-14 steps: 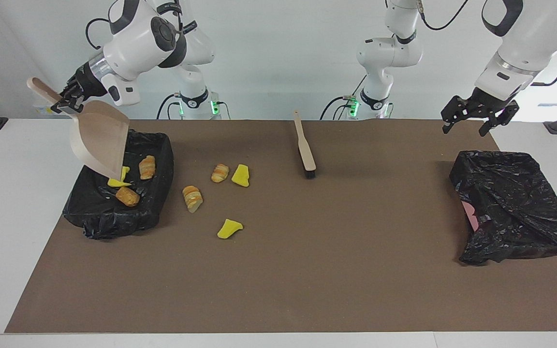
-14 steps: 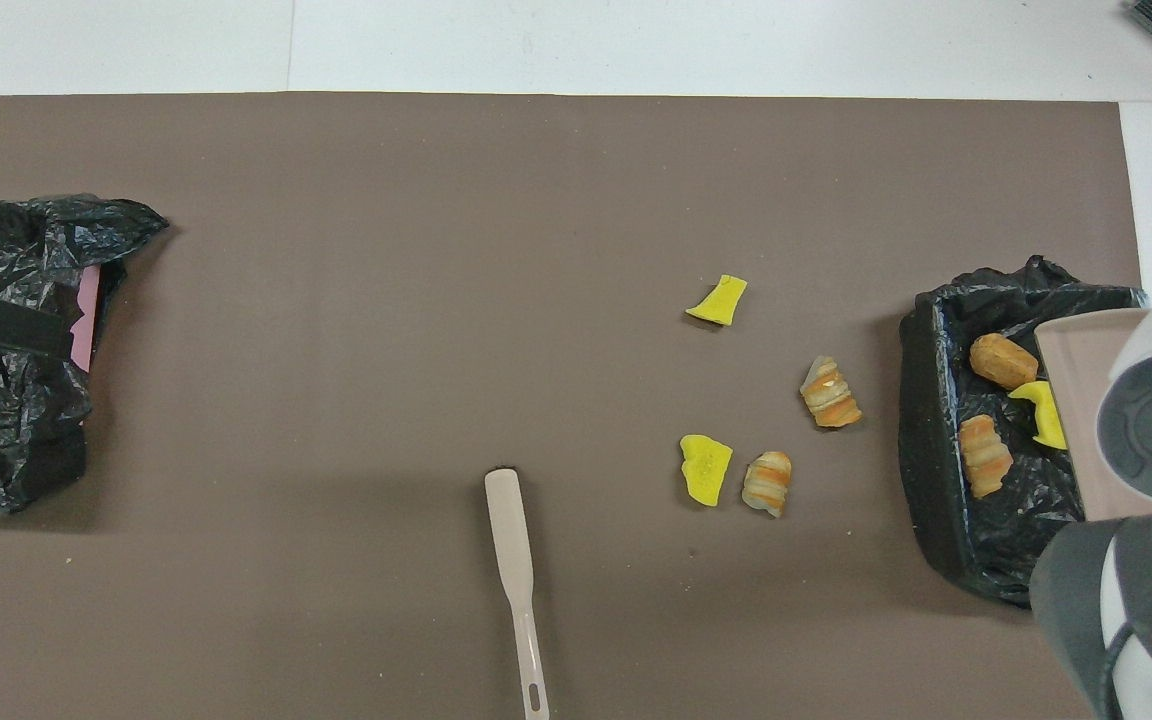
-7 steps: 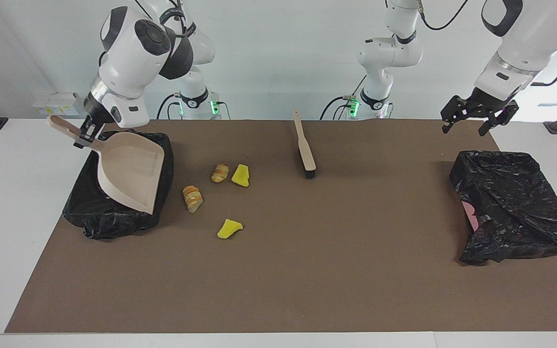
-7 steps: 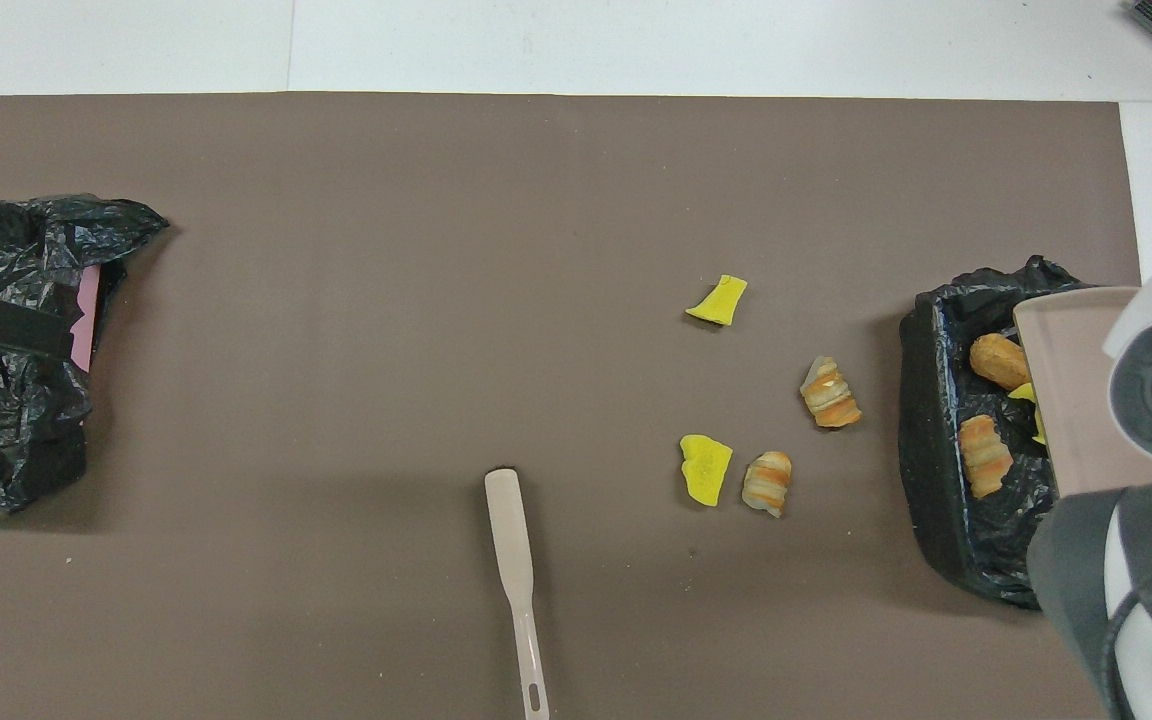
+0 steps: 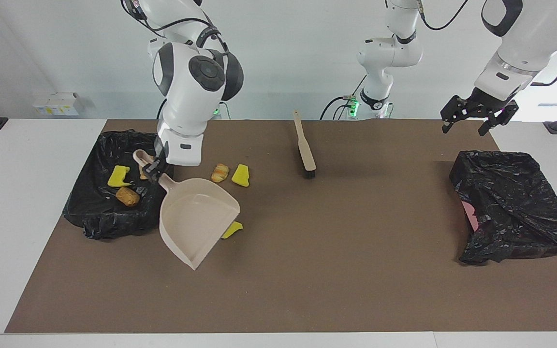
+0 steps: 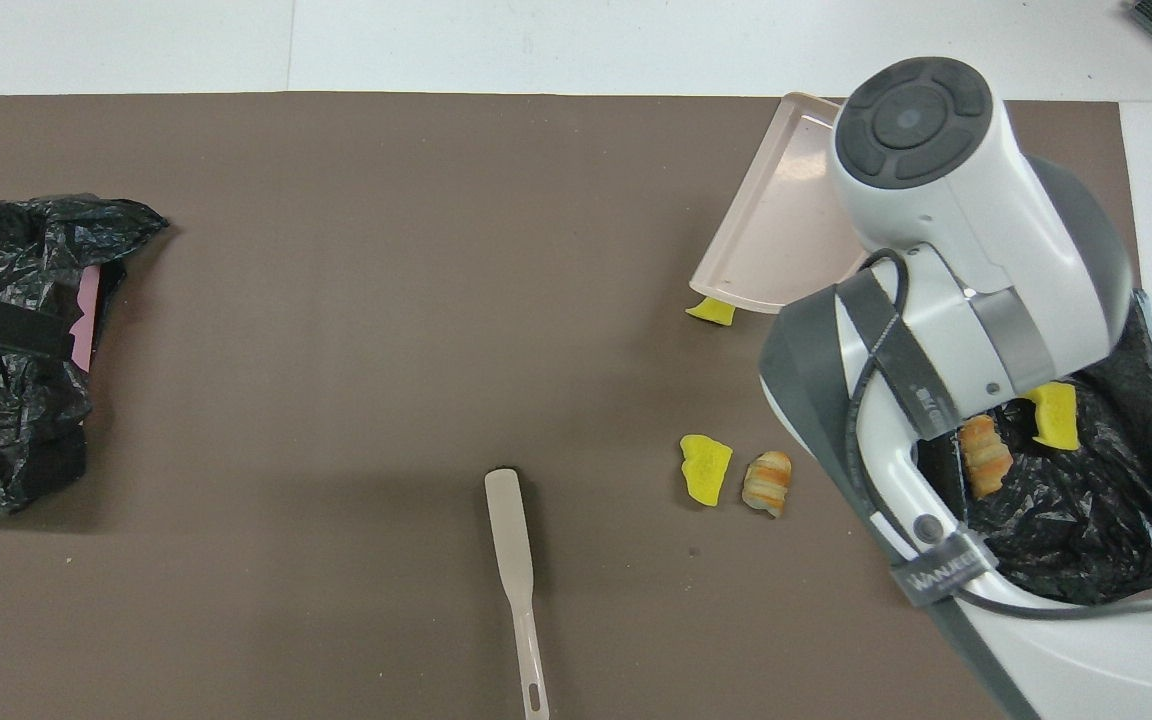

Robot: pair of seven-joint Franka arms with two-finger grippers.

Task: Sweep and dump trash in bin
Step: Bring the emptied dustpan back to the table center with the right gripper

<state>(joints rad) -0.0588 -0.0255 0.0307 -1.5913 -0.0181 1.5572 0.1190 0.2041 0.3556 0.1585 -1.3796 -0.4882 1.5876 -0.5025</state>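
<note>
The right gripper (image 5: pixel 152 169) holds the handle of a beige dustpan (image 5: pixel 196 217), its jaws closed on the handle just below the handle's rounded end. From the jaws the pan slopes out and down over the brown mat (image 5: pixel 307 270), its open mouth pointing away from the robots. Whether its front edge touches the mat cannot be told.

A yellow piece of trash (image 5: pixel 232 228) pokes out from under the pan's side edge; in the overhead view only its tip (image 6: pixel 711 312) shows at the pan's rim (image 6: pixel 736 300). Just beside the jaws, toward the left arm's end, a striped pastry lump (image 5: pixel 220 172) and a yellow chunk (image 5: pixel 241 175) lie together on the mat. On the jaws' other flank sits a bin lined with a black bag (image 5: pixel 99 217), at the right arm's end of the table. Inside it lie a yellow chunk (image 5: pixel 118 176) and a tan lump (image 5: pixel 127 196), and the overhead view shows a striped pastry (image 6: pixel 984 456) there too.

Farther along the mat toward the left arm lies a brush (image 5: pixel 305 152), its dark bristles pointing away from the robots.

The left gripper (image 5: pixel 476 117) waits in the air with its jaws spread wide, over the mat's edge near a second bin in a black bag (image 5: pixel 510 208).
</note>
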